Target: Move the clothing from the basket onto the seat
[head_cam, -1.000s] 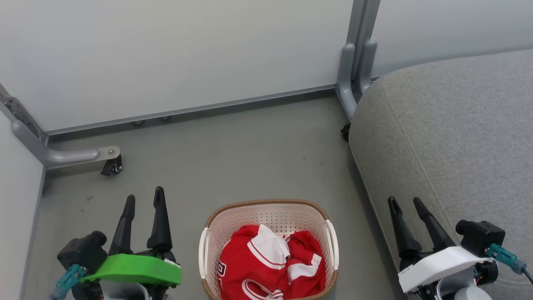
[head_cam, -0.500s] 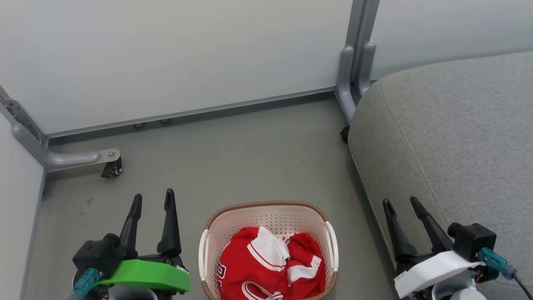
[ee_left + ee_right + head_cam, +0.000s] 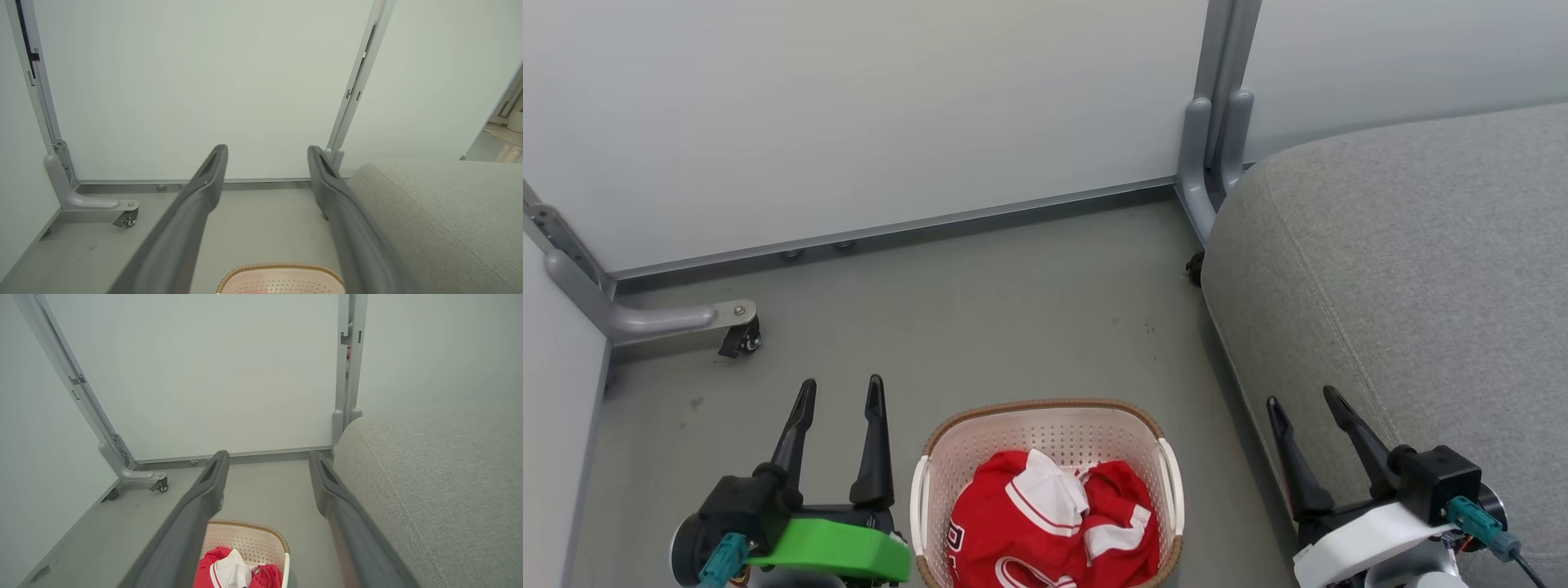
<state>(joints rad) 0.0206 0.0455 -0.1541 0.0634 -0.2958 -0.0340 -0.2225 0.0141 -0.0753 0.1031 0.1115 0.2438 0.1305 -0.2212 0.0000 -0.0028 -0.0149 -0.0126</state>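
The clothing lay bunched in the basket on the floor by the seat's edge; left gripper and right gripper flanked it, fingers spread, empty; the left seemed nearer.

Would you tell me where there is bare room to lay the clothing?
The grey seat, right of the basket, is bare. The floor between basket and wall panel is also free. Only the basket is crowded, with clothing.

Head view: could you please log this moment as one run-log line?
left gripper: open, empty | right gripper: open, empty | clothing: in basket | seat: no clothing yet
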